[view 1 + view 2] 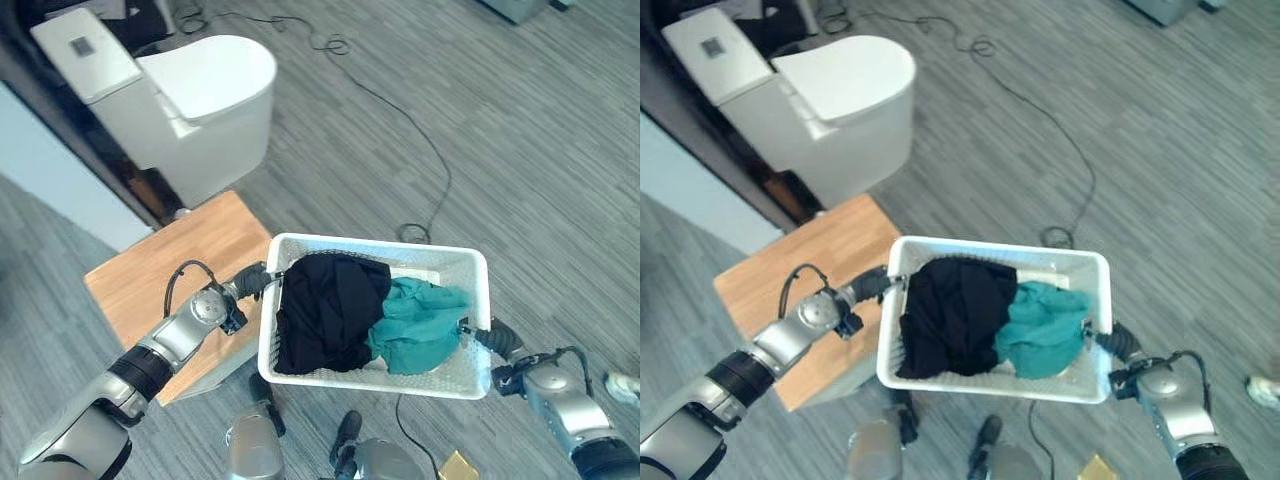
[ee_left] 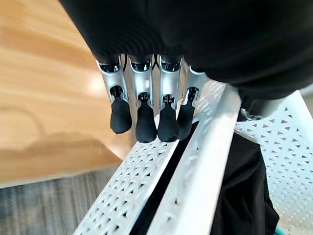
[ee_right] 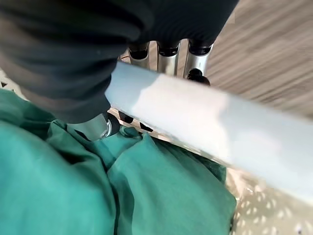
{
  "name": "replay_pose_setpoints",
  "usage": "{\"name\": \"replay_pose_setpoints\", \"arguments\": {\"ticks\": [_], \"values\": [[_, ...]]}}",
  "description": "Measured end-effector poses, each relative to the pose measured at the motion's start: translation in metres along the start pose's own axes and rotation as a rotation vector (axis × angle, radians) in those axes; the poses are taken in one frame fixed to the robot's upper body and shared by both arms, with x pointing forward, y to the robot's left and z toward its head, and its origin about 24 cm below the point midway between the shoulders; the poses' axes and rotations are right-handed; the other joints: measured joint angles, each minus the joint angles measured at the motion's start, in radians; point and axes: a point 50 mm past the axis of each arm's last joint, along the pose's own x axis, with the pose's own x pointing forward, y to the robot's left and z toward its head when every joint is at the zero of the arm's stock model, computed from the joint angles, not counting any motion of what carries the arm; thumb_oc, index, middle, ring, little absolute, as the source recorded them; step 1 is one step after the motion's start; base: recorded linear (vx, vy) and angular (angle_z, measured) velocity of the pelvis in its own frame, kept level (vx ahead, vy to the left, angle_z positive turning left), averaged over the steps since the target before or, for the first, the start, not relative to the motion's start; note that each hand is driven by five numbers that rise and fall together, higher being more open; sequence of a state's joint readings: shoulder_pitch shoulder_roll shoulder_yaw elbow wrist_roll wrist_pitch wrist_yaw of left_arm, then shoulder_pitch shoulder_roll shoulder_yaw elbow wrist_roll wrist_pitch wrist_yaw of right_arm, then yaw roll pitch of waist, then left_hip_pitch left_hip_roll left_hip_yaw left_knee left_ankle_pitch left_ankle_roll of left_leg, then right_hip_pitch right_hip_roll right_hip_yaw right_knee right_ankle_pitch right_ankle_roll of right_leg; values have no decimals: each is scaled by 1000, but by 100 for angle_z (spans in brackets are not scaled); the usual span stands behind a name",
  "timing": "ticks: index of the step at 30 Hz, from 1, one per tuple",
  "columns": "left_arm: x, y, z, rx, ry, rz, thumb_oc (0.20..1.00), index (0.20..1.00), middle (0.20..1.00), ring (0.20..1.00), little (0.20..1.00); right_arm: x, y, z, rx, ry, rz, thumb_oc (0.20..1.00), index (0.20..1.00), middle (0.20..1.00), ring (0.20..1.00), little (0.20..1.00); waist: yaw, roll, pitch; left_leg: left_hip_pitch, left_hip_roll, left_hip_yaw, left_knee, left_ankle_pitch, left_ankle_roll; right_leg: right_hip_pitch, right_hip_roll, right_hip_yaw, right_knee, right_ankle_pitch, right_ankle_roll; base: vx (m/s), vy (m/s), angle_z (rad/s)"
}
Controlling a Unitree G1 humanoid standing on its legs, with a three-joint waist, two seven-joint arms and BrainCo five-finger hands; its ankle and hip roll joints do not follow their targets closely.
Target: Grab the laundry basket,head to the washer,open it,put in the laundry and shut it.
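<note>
On the far left stands a white toilet [image 1: 205,110], with a low wooden table [image 1: 175,275] nearer. The left hand [image 1: 255,280] curls its fingers [image 2: 146,125] round the left rim of the white laundry basket [image 1: 470,265], held off the floor beside the table. Inside lie a black garment [image 1: 325,310] and, to its right, a green one [image 1: 420,325]. The right hand [image 1: 490,338] grips the right rim.
</note>
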State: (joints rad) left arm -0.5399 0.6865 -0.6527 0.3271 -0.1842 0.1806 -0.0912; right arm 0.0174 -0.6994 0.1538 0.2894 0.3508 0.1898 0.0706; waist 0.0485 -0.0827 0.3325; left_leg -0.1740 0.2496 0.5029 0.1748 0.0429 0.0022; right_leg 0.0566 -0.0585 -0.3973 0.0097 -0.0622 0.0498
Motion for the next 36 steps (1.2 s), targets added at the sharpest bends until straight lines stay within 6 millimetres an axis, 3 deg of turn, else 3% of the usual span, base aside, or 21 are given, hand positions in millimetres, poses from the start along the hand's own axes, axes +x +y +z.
{"name": "replay_pose_setpoints", "arguments": {"ticks": [8,9,10,11,12,14,15,16,18,26,36], "values": [[19,-17,11,-13,0,-29,200,200,200,200,200,-4,-6,-19,47,55,-30,200,200,200,200,200,-57,22,5,34,44,-23,-49,72,-58,2,55,40,-23,32,-46,-147,-104,-25],[25,-18,13,-15,7,-21,200,200,200,200,200,-3,-7,-20,60,57,-35,200,200,200,200,200,-35,27,10,29,51,-136,-38,102,-102,-48,56,72,20,35,-54,-246,-84,-83],[25,-17,11,-20,15,-6,200,200,200,200,200,0,-7,-17,63,49,-36,200,200,200,200,200,-17,25,13,25,39,-232,-22,103,-103,-72,59,95,49,39,-61,-193,-72,-112],[24,-16,10,-21,16,2,200,200,200,200,200,1,-7,-15,70,40,-40,200,200,200,200,200,-5,16,22,13,7,-378,18,94,-107,-85,46,136,70,36,-70,-31,-36,-108],[24,-16,8,-30,20,11,200,200,200,200,200,3,-6,-11,74,27,-45,200,200,200,200,200,4,1,34,-4,-91,-583,73,1,-150,-92,3,172,76,45,-73,-4,14,-87],[24,-17,10,-31,13,11,200,200,200,200,200,4,-4,-14,85,40,-45,200,200,200,200,200,-2,5,35,18,-163,-609,78,-36,-131,-92,4,206,72,58,-66,0,31,-63],[24,-17,9,-31,16,14,200,200,200,200,200,6,-2,-14,97,43,-46,200,200,200,200,200,2,10,34,37,-179,-605,63,-47,-110,-89,12,223,66,65,-64,-49,130,-40],[25,-12,14,-26,5,27,200,200,200,200,200,6,3,-18,135,45,-41,200,200,200,200,200,-23,26,32,52,-174,-549,-3,-83,-62,-94,39,214,53,75,-52,-67,167,-27],[26,-8,13,-19,11,60,200,200,200,200,200,10,14,-21,195,50,-40,200,200,200,200,200,-6,-4,41,52,-191,-514,-34,-65,-62,-134,25,248,41,92,-41,-56,126,-44],[22,1,5,-21,37,88,200,200,200,200,200,12,39,-32,248,86,25,200,200,200,200,200,-10,14,49,49,-222,-464,-64,-42,-31,-140,-13,264,-5,148,-3,-35,32,-17],[17,10,2,-46,34,125,200,200,200,200,200,18,36,-16,233,44,25,200,200,200,200,200,-5,14,50,92,-203,-440,-101,-38,-32,-84,11,278,-92,186,-12,-5,-66,-8]]}}
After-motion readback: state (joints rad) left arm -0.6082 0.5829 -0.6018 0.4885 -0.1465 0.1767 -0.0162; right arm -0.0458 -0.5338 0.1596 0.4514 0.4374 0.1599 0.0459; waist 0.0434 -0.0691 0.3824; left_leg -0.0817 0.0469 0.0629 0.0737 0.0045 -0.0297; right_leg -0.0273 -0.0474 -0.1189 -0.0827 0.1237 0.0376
